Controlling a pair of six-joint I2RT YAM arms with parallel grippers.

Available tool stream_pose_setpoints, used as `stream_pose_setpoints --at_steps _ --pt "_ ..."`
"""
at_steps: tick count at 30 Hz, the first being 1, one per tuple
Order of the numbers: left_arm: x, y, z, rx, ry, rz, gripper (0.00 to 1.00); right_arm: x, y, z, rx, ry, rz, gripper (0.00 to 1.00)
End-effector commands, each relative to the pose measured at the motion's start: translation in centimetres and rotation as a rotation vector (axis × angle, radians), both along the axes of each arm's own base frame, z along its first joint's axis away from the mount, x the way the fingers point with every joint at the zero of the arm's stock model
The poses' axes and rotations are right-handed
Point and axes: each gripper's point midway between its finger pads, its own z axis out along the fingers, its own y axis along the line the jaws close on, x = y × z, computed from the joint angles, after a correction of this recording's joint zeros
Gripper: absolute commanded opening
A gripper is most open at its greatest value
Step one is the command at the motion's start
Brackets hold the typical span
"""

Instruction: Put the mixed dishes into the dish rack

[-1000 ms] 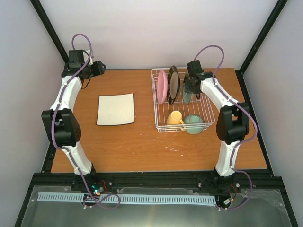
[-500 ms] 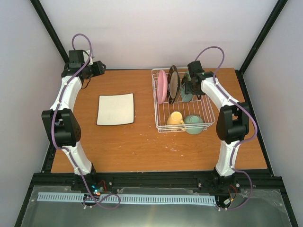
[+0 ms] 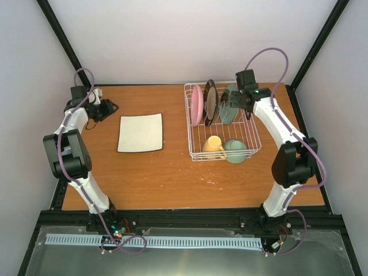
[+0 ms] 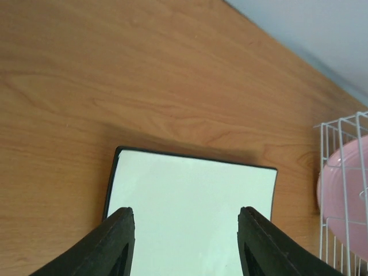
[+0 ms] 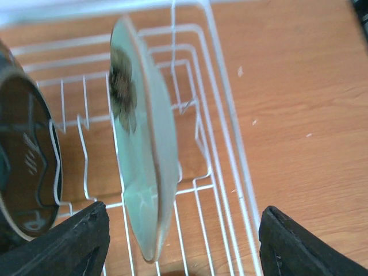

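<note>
- The left gripper (image 3: 109, 107) has dropped from the back corner towards the white square plate (image 3: 140, 133).
- The right gripper (image 3: 234, 101) has spread its fingers and backed off the mint-green round plate (image 3: 228, 112), and its elbow has swung further right.

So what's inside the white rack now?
Three plates stand on edge in the dish rack: pink plate, black-rimmed plate, mint-green plate. A yellow mug and mint-green bowl sit at its near end. The right gripper hides part of the mint-green plate from above.

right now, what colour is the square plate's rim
Black, edging the white square plate; clearest in the left wrist view.
</note>
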Motion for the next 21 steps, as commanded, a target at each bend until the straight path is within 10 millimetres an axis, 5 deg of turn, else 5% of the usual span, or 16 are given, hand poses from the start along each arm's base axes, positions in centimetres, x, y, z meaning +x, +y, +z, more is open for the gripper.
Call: stream_pose_setpoints --at_steps 1,5,11,21 --pt "-0.8 -1.0 -1.5 -0.038 0.068 -0.067 0.49 -0.2 -2.6 6.6 -0.021 -0.202 -0.110 0.70" --pt "-1.4 -0.3 -4.3 -0.034 0.146 -0.075 0.47 -0.4 -4.0 9.8 -0.017 -0.289 -0.140 0.71" --pt "-2.7 0.8 -9.0 -0.025 0.274 -0.094 0.44 0.2 -3.9 10.7 0.013 -0.303 -0.119 0.71" --pt "-2.0 1.2 -10.7 -0.048 0.244 -0.097 0.46 0.6 -3.9 10.7 0.044 -0.303 -0.098 0.70"
